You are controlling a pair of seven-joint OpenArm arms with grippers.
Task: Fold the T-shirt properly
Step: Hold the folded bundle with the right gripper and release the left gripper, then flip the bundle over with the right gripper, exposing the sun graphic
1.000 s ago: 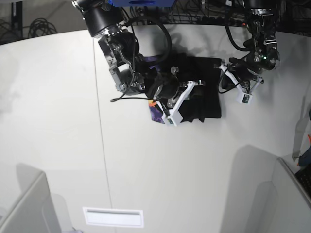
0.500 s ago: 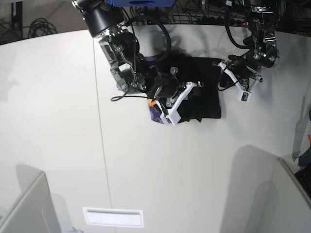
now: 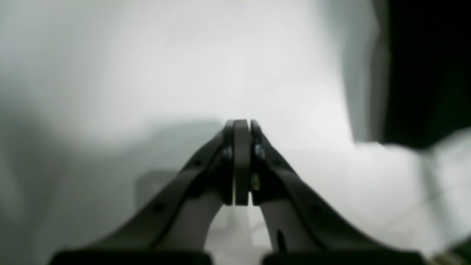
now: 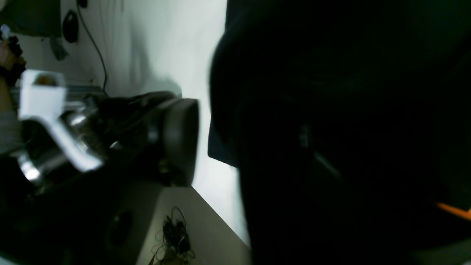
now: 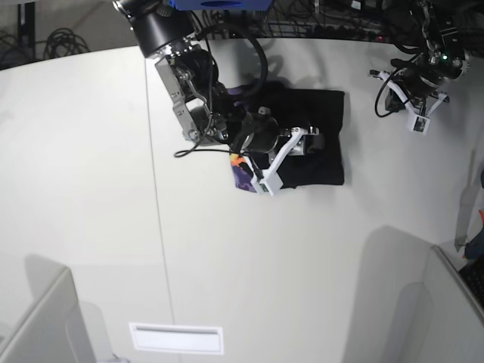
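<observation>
The black T-shirt (image 5: 321, 151) lies folded into a compact block at the back of the white table, and a bit of its purple and orange print (image 5: 243, 175) peeks out at its left edge. My right gripper (image 5: 306, 142) hovers over the shirt's middle. In the right wrist view the dark cloth (image 4: 331, 110) fills the right half of the frame. My left gripper (image 5: 384, 97) is off the shirt, to its right and above the table. In the left wrist view the left gripper (image 3: 241, 162) is shut and empty, with the shirt (image 3: 427, 73) at the upper right.
A seam (image 5: 156, 197) runs down the table (image 5: 265, 257). A white label (image 5: 176, 338) lies near the front edge. Grey partitions stand at the front left (image 5: 45, 325) and front right (image 5: 446, 302). Cables (image 5: 60, 41) lie behind the table.
My left arm has pulled away from the shirt's right edge, up and to the right. The right arm has stayed over the shirt, barely shifting.
</observation>
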